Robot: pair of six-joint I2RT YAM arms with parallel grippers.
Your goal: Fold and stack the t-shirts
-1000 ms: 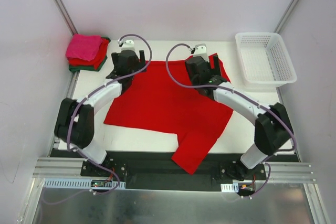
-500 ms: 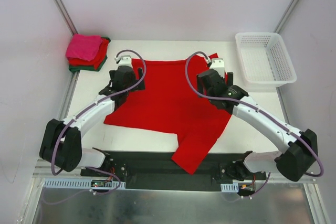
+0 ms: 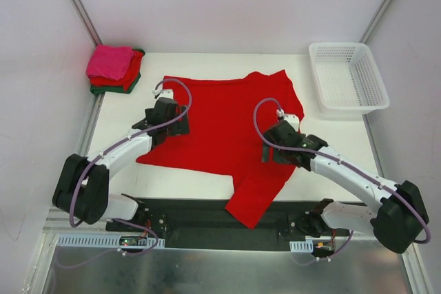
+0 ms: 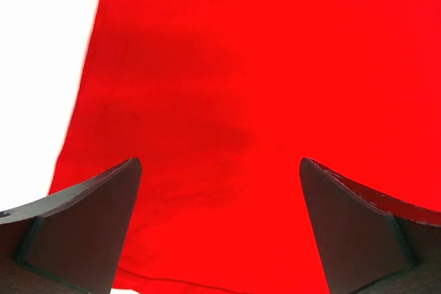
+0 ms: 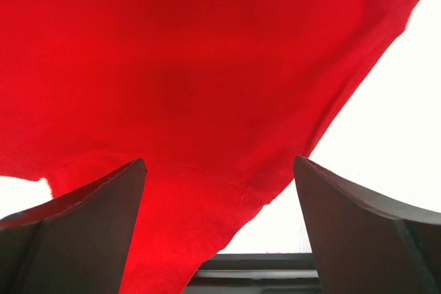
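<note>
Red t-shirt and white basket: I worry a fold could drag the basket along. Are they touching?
Apart. The top external view shows a strip of bare table between the red t-shirt and the basket.

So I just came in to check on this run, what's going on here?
Two robot arms are working on a red t-shirt spread out on the table, with one end hanging over the near edge. The left gripper and right gripper are both open over it, holding nothing. A folded stack of shirts sits at the far left, a white basket at the far right.
</note>
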